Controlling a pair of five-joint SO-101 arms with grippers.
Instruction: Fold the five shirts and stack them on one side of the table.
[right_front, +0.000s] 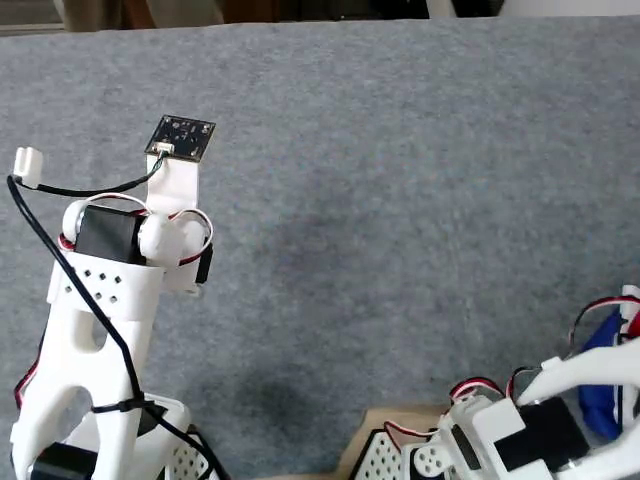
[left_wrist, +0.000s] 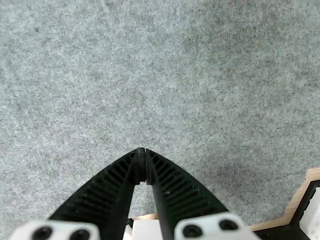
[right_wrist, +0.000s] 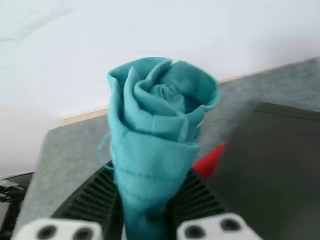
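Teal bunched shirt (right_wrist: 155, 125) is being clamped by the right gripper (right_wrist: 145, 210) (left gripper (left_wrist: 141, 162) closed, empty), apparently being fetched; spreading it flat on the felt (right_front: 400, 200) is needed next.

No text, label, brand, number or sign could be read anywhere. Any marks on the small black circuit board (right_front: 181, 138) at an arm's wrist were too small to tell.
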